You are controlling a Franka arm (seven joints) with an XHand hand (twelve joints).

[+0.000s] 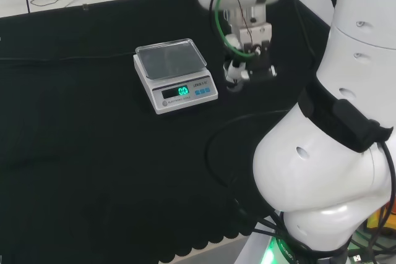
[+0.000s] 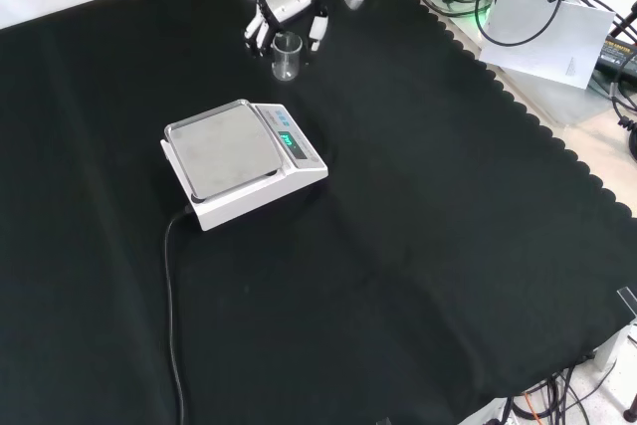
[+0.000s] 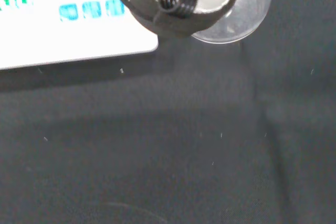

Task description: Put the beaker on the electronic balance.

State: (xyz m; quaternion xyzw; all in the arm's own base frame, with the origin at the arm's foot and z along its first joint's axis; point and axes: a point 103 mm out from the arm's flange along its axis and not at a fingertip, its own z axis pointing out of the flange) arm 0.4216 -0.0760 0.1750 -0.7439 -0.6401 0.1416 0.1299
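Note:
A small clear glass beaker (image 2: 287, 55) is held above the black cloth, a short way beyond the white electronic balance (image 2: 244, 161) in the front view. The balance's metal pan (image 1: 170, 59) is bare and its green display is lit. My hand (image 2: 289, 7) holds the beaker, its fingers (image 2: 257, 35) pointing down and closed on the glass. In the head view the hand (image 1: 250, 60) is to the right of the balance. Through the wrist view the beaker (image 3: 247, 17) shows past a black and white part of the hand (image 3: 173, 3), beside the balance's front (image 3: 68, 24).
The balance's black cable (image 2: 169, 286) trails toward the near edge in the front view. The arm's white links (image 1: 328, 153) take up the right of the head view, with a black cable loop (image 1: 223, 146) on the cloth. Loose cables and paper (image 2: 547, 27) lie beyond the cloth's scalloped edge.

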